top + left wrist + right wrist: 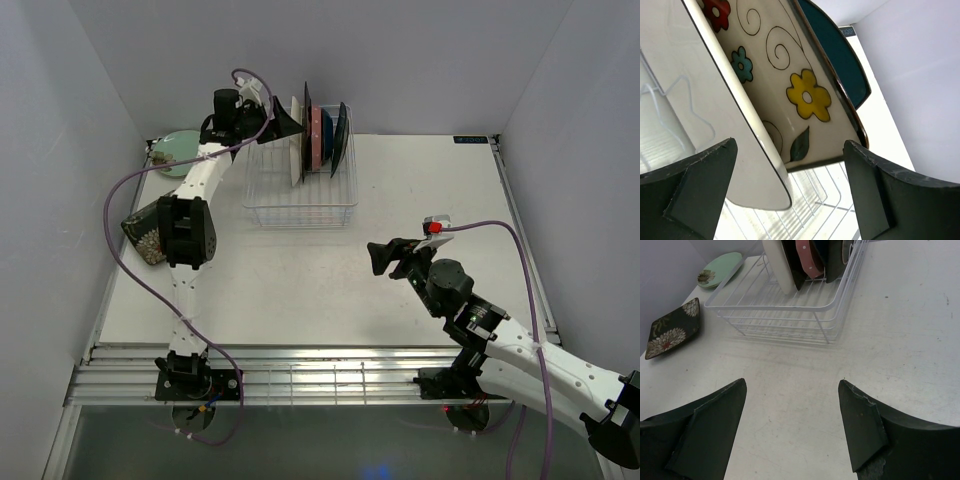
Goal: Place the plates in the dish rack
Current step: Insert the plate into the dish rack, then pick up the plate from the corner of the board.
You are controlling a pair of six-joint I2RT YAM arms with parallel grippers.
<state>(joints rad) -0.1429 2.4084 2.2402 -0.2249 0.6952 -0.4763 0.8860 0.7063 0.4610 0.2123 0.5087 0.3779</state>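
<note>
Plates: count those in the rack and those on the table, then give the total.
In rack: 5 plates
On table: 2, green plate and dark floral plate
Total: 7

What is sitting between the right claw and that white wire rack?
Nothing but bare tabletop lies between the right claw and the dish rack. The right wrist view shows it best.

Probably a lab: plain walls (400,60) enclose a white table (430,200).
</note>
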